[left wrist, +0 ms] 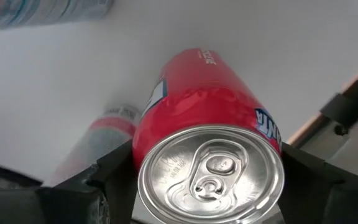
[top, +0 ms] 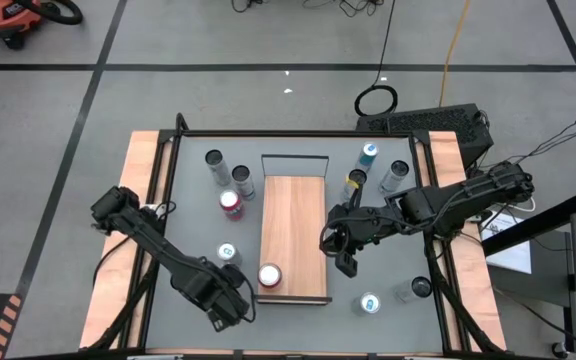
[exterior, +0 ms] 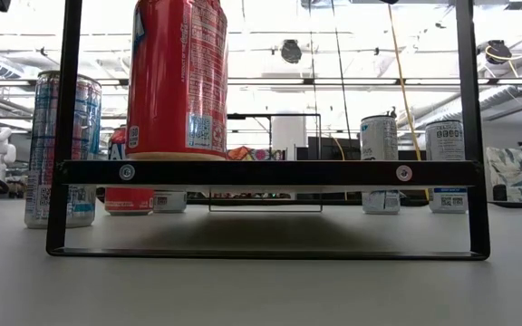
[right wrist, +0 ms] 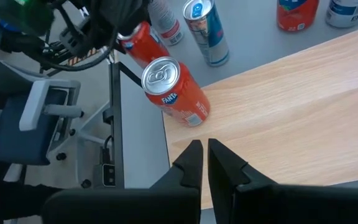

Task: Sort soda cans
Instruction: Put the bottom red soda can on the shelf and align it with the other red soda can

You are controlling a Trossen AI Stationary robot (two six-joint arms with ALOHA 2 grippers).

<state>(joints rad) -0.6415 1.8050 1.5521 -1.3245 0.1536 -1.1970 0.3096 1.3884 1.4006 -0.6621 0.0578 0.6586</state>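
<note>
Early stage: one red can (top: 269, 275) on wooden board (top: 294, 215), near its front-left corner; most other cans scattered on counter (top: 190, 215). Left pincer (top: 230, 305) beside it, w/ another red can gripped; right pincer (right wrist: 204, 155) closed, empty.

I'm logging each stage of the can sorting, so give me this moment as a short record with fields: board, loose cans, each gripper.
board: wooden board mid-table, one red can upright at its near left corner
loose cans: the rest stand on the grey table, on both sides of the board, except one red can in the left gripper
left gripper: beside the board's red can, fingers gripping another red can
right gripper: shut, empty, over the board's right edge
</note>
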